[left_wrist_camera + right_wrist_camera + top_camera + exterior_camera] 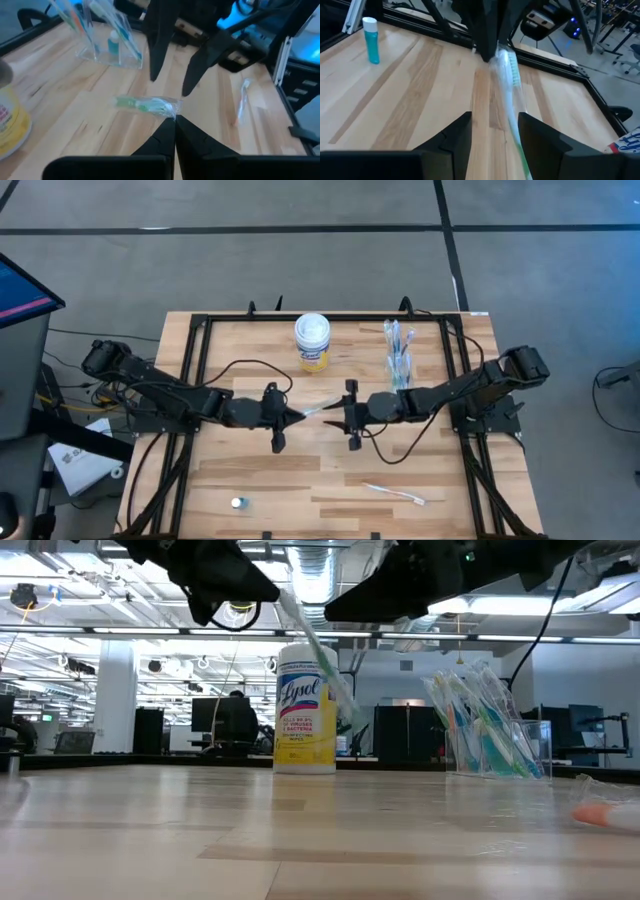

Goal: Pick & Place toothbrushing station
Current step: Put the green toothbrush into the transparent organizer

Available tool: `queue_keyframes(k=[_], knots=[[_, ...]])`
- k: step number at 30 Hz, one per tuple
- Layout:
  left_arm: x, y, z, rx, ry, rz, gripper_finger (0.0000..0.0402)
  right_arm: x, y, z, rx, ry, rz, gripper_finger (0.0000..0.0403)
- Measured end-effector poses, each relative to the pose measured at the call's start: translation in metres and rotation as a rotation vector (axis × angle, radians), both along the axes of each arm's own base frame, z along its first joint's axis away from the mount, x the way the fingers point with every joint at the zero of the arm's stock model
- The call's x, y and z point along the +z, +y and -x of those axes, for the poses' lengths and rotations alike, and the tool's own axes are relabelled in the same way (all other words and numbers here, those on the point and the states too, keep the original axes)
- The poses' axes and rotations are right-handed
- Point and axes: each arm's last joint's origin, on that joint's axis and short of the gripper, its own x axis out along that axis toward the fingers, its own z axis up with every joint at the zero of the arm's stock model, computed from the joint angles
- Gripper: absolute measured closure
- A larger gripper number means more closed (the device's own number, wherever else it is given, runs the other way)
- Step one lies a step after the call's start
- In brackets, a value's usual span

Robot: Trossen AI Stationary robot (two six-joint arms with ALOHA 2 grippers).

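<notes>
The table [330,480] is pale wood in long butcher-block strips, ringed by a black metal frame [192,360]. Above its middle the left gripper [300,412] is pinched shut on the end of a slim green toothbrush [145,105] sealed in a crinkled clear wrapper; the brush is held off the table, its long axis running across the table from the left gripper toward the right gripper [340,416], and in the low view it slants downward from the left gripper. The right gripper has its fingers spread apart, with the free end of the brush slanting past below them and to their far side, and I cannot tell if they touch it. At the far right of the table stands a clear plastic holder [398,360] with several thin wrapped toothbrushes leaning upright in it. A white-lidded, yellow-labelled cylindrical canister [312,342] stands upright at the far middle, behind the held brush and well apart from the holder. A small blue tube [370,40] with a white cap stands upright near the table's front edge on the left side. Another wrapped toothbrush [394,494], white with an orange tip, lies flat near the front right, well apart from everything else.
</notes>
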Motion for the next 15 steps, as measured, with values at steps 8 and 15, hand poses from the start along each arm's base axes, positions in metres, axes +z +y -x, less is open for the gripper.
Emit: queue_keyframes(k=[8,15], knots=[[0.0053,-0.0006,-0.0024,-0.023,-0.053,-0.003,0.0401,-0.0022,-0.0048,-0.0023,-0.012,0.003,0.012,0.0257],[0.0060,-0.0007,-0.0027,-0.024,-0.061,0.000,0.0401,0.0035,-0.0092,-0.0059,-0.019,-0.018,0.031,0.0264]])
